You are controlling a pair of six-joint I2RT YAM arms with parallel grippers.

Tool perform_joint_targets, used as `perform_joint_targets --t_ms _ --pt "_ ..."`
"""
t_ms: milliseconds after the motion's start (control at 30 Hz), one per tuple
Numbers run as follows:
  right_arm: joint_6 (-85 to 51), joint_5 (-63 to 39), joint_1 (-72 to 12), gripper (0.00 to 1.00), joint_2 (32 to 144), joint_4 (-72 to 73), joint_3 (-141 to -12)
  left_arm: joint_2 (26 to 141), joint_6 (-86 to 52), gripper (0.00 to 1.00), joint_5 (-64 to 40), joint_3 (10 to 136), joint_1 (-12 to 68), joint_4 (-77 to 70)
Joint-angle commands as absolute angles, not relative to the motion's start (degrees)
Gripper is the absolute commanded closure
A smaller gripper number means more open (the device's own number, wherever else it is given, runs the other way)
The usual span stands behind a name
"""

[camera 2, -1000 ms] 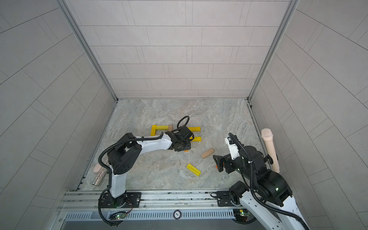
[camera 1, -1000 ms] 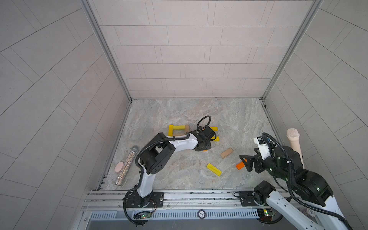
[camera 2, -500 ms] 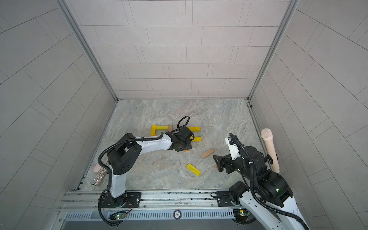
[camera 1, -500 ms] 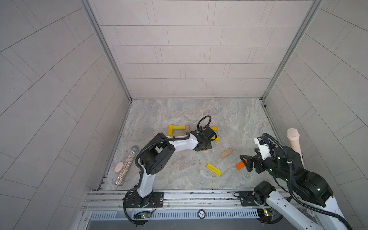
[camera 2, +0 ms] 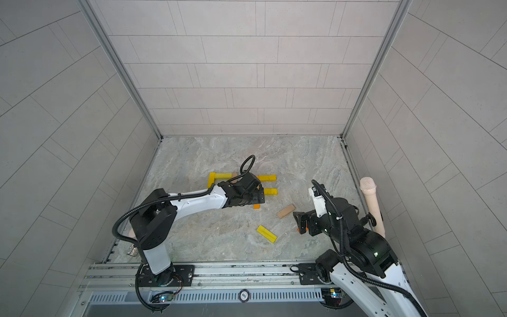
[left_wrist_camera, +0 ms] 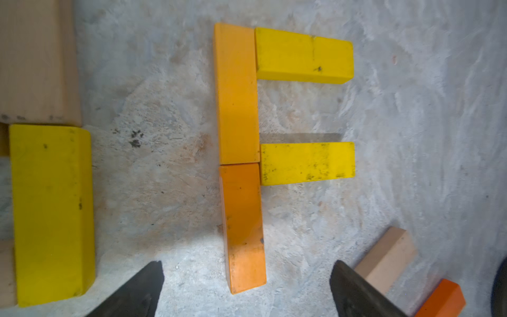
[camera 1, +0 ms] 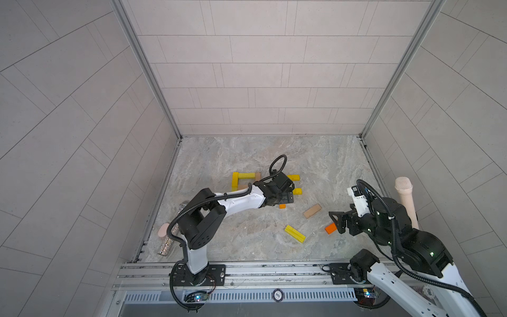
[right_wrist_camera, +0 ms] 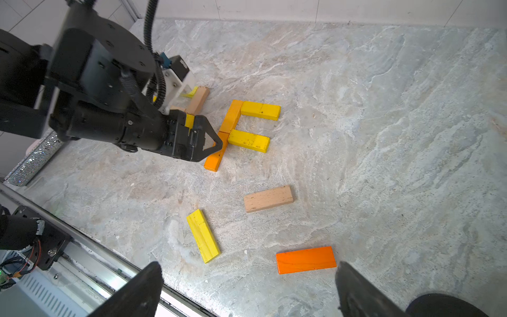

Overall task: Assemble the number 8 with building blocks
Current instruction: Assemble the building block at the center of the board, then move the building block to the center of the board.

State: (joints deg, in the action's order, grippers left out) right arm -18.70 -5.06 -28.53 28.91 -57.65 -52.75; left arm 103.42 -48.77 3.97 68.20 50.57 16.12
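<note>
Left gripper [left_wrist_camera: 247, 271] is spread wide and empty, jaws either side of the lower orange bar [left_wrist_camera: 242, 227] without touching it. Right now the number 8 [right_wrist_camera: 233, 120] sits mid-counter and looks more like an F: upper orange bar [left_wrist_camera: 236, 93] butted end-on to the lower one, two yellow bars [left_wrist_camera: 303, 55] off their side. Spare yellow bar [right_wrist_camera: 203, 236], spare tan bar [right_wrist_camera: 268, 198] and spare orange bar [right_wrist_camera: 306, 260] lie toward the front edge, near the right gripper [right_wrist_camera: 248, 267], which is open and empty too. I reckon they're light, stiff, smooth-painted wood, so pinch across the narrow width at mid-length.
</note>
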Motion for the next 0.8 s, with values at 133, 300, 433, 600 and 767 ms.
perform_joint_targets --t_ms 133,300,433,600,767 --pt "-24.76 -2.6 -28.42 0.0 33.29 -51.73 -52.8 94.91 -37.92 0.0 4.52 64.66 50.89 9.9" --pt "-29.72 -0.52 -28.44 0.02 35.37 -45.62 -49.98 88.79 -31.22 0.0 3.8 59.97 50.03 5.62" --pt "-34.74 1.39 -28.44 0.04 37.85 -41.98 -46.68 84.08 -29.37 0.0 -0.13 55.8 47.13 1.57" --pt "-39.26 2.47 -28.53 0.07 42.29 -38.75 -43.07 80.96 -24.85 0.0 -7.39 55.3 43.2 -0.46" --pt "-41.89 3.32 -28.56 0.08 47.11 -34.01 -38.87 79.9 -17.07 0.0 -9.4 61.0 42.01 6.15"
